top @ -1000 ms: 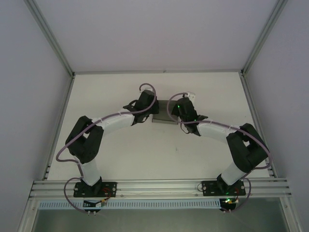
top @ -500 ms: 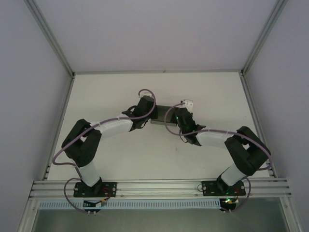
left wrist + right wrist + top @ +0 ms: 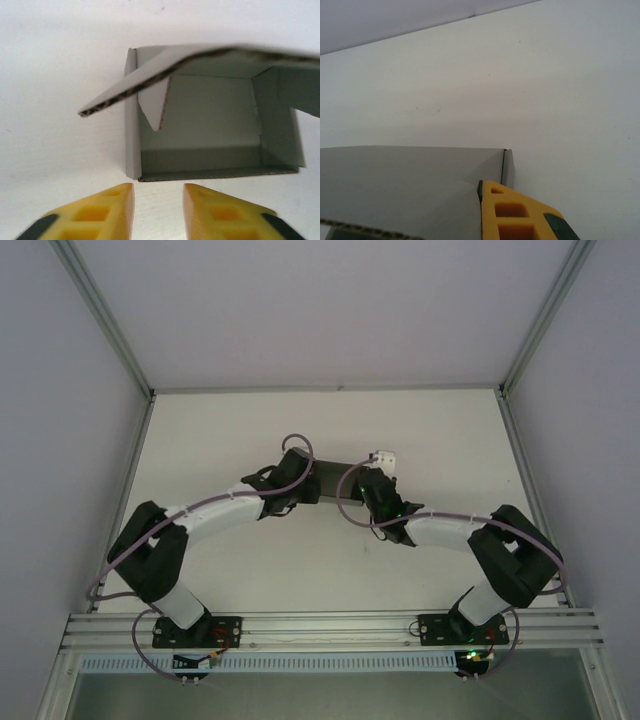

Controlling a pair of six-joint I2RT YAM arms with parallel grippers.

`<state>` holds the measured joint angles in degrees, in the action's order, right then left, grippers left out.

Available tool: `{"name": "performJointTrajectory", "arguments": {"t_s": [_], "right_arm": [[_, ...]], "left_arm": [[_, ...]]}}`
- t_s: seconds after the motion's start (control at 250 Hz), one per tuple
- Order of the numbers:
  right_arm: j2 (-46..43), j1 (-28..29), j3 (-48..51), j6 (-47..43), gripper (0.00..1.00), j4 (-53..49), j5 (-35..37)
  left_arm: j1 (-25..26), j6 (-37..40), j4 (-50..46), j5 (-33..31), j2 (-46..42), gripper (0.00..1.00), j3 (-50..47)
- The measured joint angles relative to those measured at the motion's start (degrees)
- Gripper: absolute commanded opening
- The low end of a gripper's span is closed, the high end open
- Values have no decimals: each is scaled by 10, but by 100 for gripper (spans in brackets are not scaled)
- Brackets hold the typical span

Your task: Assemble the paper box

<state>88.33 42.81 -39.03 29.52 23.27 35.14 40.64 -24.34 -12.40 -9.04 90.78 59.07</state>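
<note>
- One paper box [image 3: 336, 469] of plain grey card rests on the white tabletop [image 3: 230, 430].
- Two arms meet at the box: the left arm [image 3: 215, 510] reaches its left end and the right arm [image 3: 450, 530] its right end.
- Left tool [image 3: 158, 192]: released. Its two yellow fingers [image 3: 112, 210] stand apart just in front of the box's near wall, touching nothing, with bare tabletop between them.
- Right tool [image 3: 482, 187]: clenched on a card panel at the box's corner. One yellow finger [image 3: 515, 215] shows, its inner face flush against the panel's edge.
- Left wrist view: the box [image 3: 200, 125] is open. Four upright walls enclose a bare floor, one pointed tab hangs inside the left wall, and one large flap [image 3: 150, 75] is raised over the opening.
- Hidden or cut off:
  - From above, the two wrists cover the ends of the box, so only its middle shows.
  - The raised flap is blurred and runs off the right edge of the left wrist view.
  - In the right wrist view the box [image 3: 410, 175] is cut by the left and bottom edges, and its card conceals the right tool's second finger.
</note>
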Motion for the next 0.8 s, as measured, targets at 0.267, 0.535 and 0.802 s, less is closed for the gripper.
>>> {"name": "performJointTrajectory", "arguments": {"t_s": [0.267, 0.535, 0.802], "right_arm": [[-7, 3, 4, -11, 0, -10, 5], [-6, 4, 5, -28, 0, -6, 7], [2, 4, 5, -50, 1, 7, 9]], "left_arm": [[0, -8, -147, 16, -86, 100, 90], [-54, -14, -225, 56, -21, 100, 272], [-141, -19, -226, 214, 184, 90, 323]]}}
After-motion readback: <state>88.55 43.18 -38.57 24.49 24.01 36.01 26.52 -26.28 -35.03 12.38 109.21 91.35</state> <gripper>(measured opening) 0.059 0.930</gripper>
